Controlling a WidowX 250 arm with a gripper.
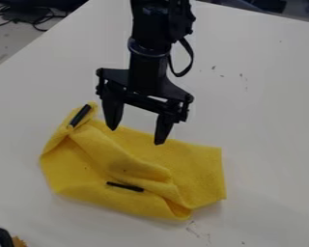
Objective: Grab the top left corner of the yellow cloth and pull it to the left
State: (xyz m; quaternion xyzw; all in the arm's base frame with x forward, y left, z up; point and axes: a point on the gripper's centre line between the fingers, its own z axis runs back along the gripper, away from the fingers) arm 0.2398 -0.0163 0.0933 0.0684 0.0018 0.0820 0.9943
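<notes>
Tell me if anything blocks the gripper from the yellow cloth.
Nothing visible stands between the gripper and the yellow cloth below it. One black stick lies on the cloth's far corner, another nearer the camera.

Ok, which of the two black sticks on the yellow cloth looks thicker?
The upper stick, at the top left of the yellow cloth; the lower stick looks slimmer.

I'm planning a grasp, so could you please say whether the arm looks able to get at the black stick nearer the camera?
Probably yes: the gripper hangs by the far edge of the yellow cloth, jaws apart, and the nearer black stick lies uncovered on top, though folds rise beside it.
</notes>
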